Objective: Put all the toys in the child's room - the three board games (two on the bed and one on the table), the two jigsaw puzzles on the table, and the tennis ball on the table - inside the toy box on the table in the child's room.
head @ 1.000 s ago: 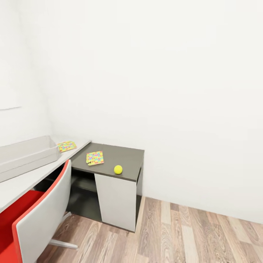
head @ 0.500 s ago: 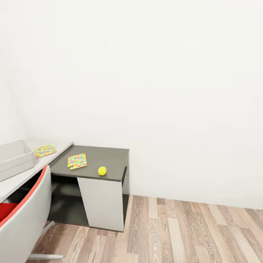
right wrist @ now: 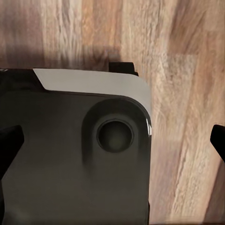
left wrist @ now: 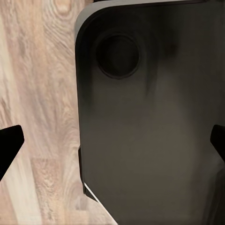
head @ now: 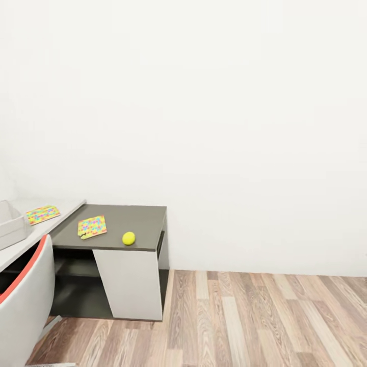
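Looking out from the head camera now, and a plain white wall takes up most of the view, with wood-plank floor (head: 244, 316) running along the bottom. Down at the left stands the dark grey side table (head: 137, 221), joined to the pale desk (head: 20, 244). On the dark top lies a jigsaw puzzle (head: 92, 226), bright and multicoloured, and just beside it, nearer the front edge, sits the tennis ball (head: 129, 238), apart from the sheet. A second jigsaw puzzle (head: 43, 214) lies flat on the pale desk, near the corner of the toy box (head: 10, 224), whose grey end pokes in at the left edge. A chair (head: 25, 300) with a white back and red trim stands in front of the desk.

Over on the wrist cameras: the left gripper (left wrist: 112, 147) shows dark fingertips at opposite edges of its picture, spread wide, nothing between them, above the robot's dark base and the plank floor. The right gripper (right wrist: 112, 143) matches it, tips far apart and empty.
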`<state>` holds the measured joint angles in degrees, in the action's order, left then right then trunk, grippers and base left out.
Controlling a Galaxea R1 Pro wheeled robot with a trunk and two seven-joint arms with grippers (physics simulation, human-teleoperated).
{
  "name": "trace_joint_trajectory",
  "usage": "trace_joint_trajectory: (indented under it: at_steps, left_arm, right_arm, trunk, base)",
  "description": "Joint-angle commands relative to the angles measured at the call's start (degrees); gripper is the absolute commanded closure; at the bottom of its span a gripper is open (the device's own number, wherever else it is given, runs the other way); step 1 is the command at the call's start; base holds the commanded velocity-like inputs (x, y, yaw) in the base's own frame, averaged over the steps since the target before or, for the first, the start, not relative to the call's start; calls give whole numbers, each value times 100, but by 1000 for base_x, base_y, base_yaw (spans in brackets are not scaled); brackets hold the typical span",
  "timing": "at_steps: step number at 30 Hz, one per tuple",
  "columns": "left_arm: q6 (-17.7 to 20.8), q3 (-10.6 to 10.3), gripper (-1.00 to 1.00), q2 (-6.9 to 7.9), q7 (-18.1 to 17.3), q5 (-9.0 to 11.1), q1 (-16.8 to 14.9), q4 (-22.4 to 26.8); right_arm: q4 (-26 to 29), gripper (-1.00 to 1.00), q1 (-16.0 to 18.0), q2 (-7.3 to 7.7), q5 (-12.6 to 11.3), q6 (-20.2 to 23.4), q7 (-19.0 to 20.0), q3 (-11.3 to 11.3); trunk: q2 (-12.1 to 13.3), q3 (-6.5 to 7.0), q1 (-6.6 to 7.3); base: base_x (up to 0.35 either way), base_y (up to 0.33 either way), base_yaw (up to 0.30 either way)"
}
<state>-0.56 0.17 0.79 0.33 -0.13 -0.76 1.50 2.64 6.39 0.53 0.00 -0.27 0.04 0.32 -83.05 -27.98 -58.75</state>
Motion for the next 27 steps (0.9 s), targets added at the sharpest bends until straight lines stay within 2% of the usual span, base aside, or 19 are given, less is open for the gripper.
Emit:
trace_joint_trajectory:
  at_steps: [1,14,27]
  left_arm:
    - [-6,1,-100,1,5,-2,-2,0]
    - [-6,-1,-100,0,10,1,-3,0]
    - [-6,-1,-100,0,10,1,-3,0]
  right_arm:
    - [0,-100,3,0,0,-2,-2,3]
    - [0,-100,3,-3,0,0,-19,3]
    - [0,-100,3,-5,-6,-3,-29,3]
  trunk:
    - [-3,-6,2]
    - [-3,-9,2]
    - [-3,-25,2]
  base:
    - [-206,0,-59]
    - [-250,0,-25]
    - [-69,0,-42]
